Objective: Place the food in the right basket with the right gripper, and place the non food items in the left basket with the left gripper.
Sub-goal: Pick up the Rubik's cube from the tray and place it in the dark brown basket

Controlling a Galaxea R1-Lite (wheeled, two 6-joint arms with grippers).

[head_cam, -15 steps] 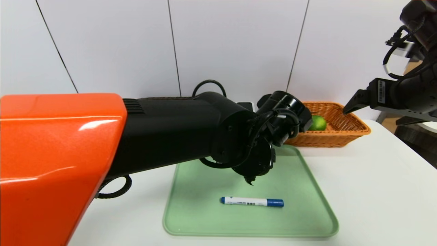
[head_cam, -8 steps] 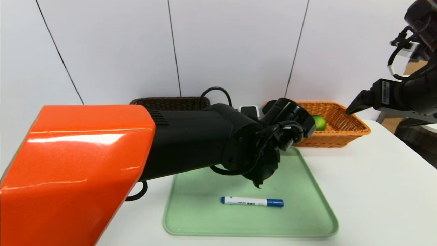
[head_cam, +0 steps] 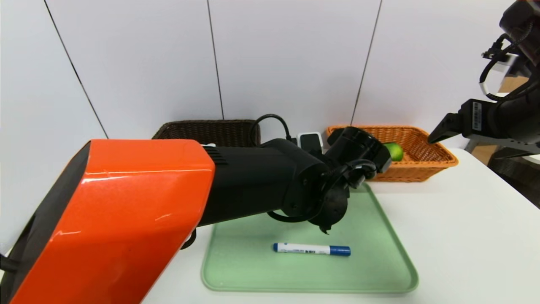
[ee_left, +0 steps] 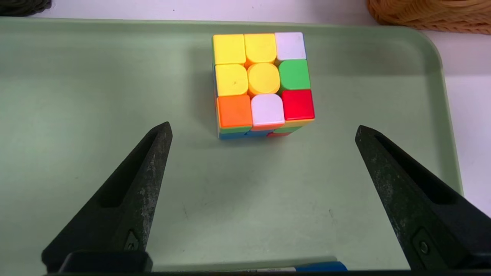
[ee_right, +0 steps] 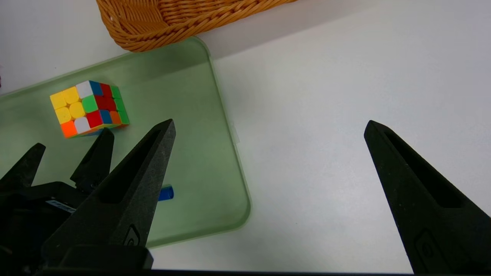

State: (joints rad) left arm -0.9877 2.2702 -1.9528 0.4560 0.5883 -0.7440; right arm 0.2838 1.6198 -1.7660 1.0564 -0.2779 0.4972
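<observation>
The multicoloured puzzle cube (ee_left: pixel 262 82) sits on the green tray (ee_left: pixel 76 115). My left gripper (ee_left: pixel 262 130) hangs open over the tray, just short of the cube and touching nothing. In the head view my left arm (head_cam: pixel 253 185) hides the cube. The white marker with a blue cap (head_cam: pixel 311 249) lies on the tray's near part. The green lime (head_cam: pixel 394 151) rests in the orange-tan right basket (head_cam: pixel 438 162). The dark brown left basket (head_cam: pixel 206 131) stands behind the arm. My right gripper (ee_right: pixel 270 125) is open and empty, raised above bare table to the right of the tray.
The white table (head_cam: pixel 464 236) has free room right of the tray. A white panelled wall (head_cam: pixel 295 63) stands close behind both baskets. My left arm's orange shell (head_cam: pixel 118 219) fills the left foreground.
My left arm has dropped lower and swung right over the tray, uncovering the dark basket behind it. The right arm has barely shifted. Marker and lime stay put.
</observation>
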